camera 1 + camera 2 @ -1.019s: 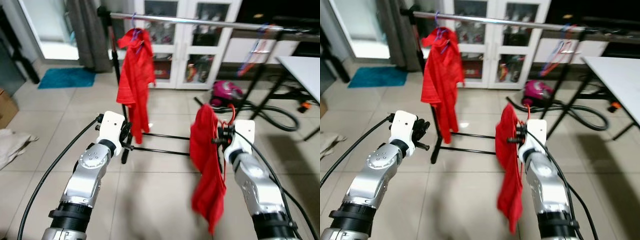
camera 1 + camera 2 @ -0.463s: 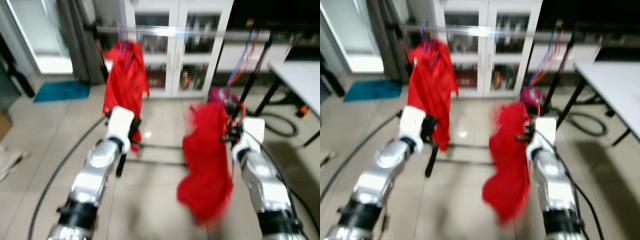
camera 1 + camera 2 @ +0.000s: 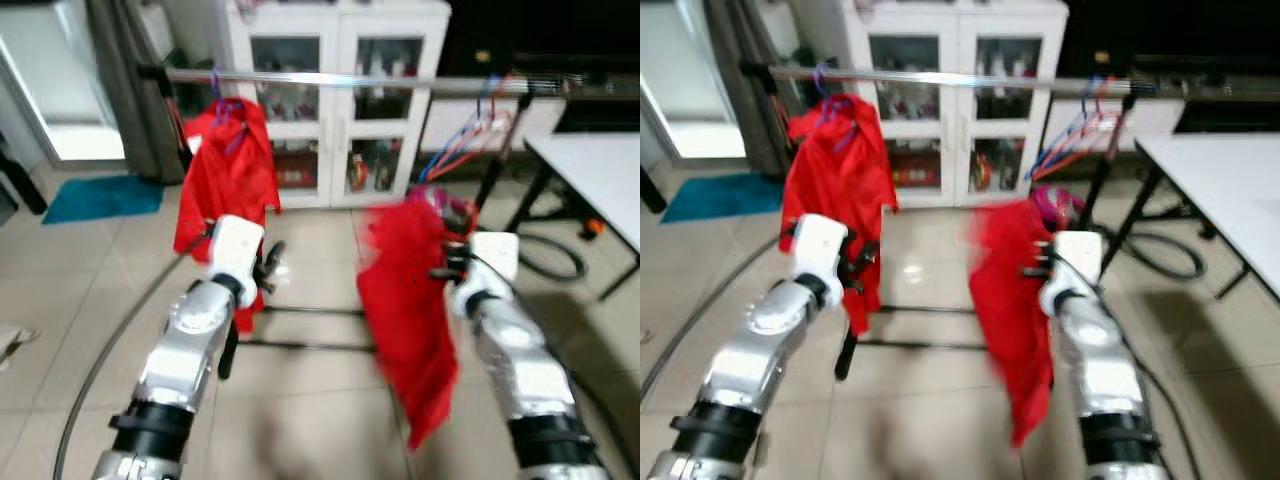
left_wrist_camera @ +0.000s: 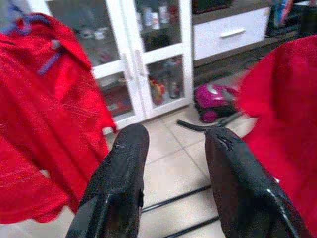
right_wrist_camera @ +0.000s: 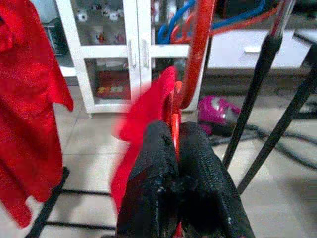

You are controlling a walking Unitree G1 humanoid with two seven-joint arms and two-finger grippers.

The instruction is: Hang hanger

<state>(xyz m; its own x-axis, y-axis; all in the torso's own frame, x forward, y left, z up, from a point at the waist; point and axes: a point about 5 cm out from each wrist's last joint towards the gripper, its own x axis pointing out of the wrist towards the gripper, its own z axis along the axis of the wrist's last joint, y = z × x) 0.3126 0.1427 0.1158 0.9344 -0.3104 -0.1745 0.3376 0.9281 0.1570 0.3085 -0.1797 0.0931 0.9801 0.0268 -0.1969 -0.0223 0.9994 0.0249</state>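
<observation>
Right gripper (image 5: 174, 148) clamped on red hanger (image 5: 197, 59), held chest-high short of rail (image 3: 330, 80). Red garment (image 3: 410, 310) on it floppy, light, swings, I guess. Grip on stiff wire near hook seems right. Left gripper (image 4: 171, 148) fingers apart, empty.

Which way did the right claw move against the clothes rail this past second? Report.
Yes. The right claw, shut on the hanger, has come forward and nearer the clothes rail.
</observation>
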